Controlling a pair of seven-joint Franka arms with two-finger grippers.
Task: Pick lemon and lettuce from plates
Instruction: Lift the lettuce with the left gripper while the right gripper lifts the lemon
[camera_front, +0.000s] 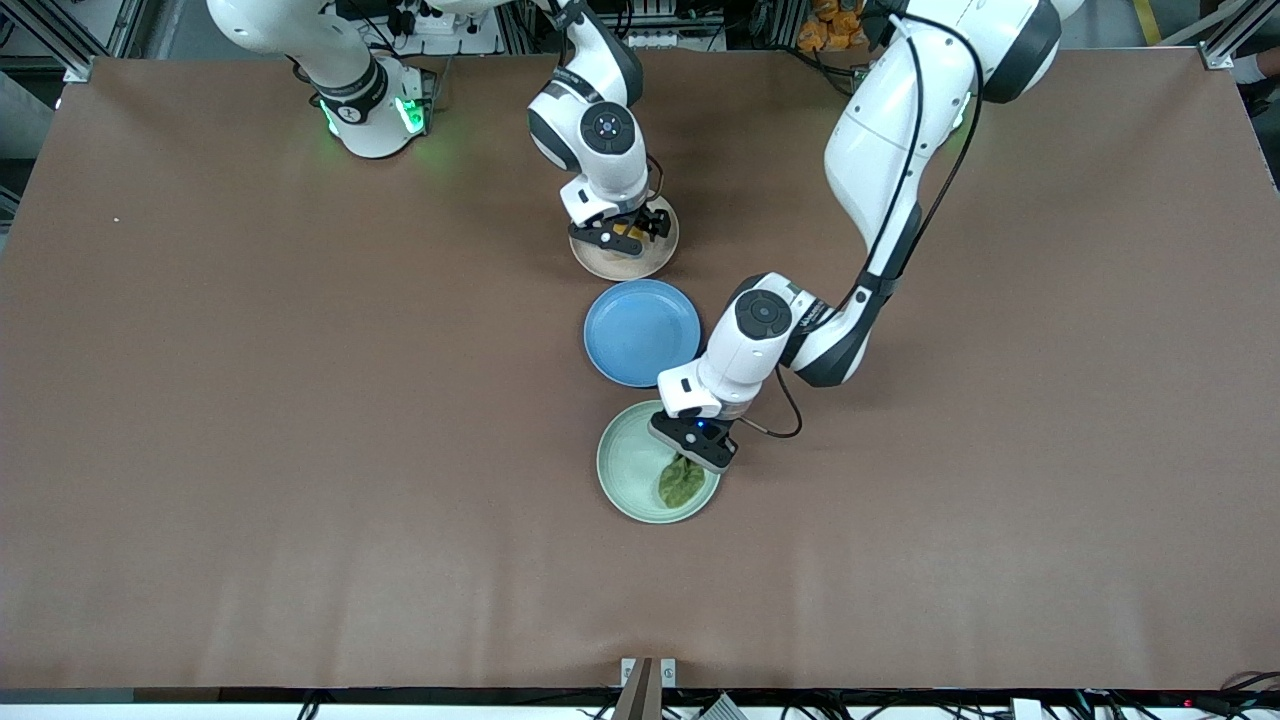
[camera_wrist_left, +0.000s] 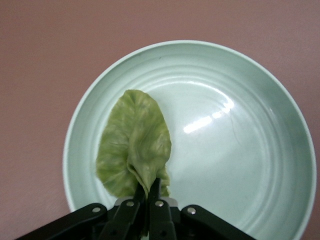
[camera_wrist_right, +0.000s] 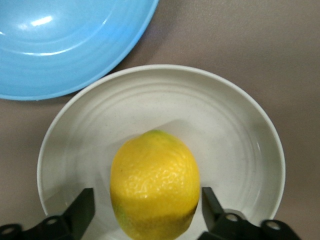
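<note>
Front view: three plates are lined up mid-worktop (camera_front: 250, 400), with the blue plate (camera_front: 640, 335) lying bare between the beige plate (camera_front: 655, 262) and the mint plate (camera_front: 625, 470). On the mint plate the lettuce (camera_wrist_left: 134, 147) is clenched at its stem by the left pincer (camera_wrist_left: 147, 200); on the beige plate the lemon (camera_wrist_right: 155, 182) is straddled by the released right pincer (camera_wrist_right: 147, 207). No writing can be read.

Left gripper (camera_wrist_left: 146, 197) fingers pinched together; right gripper (camera_wrist_right: 145, 205) fingers spread, seemingly untouching.
</note>
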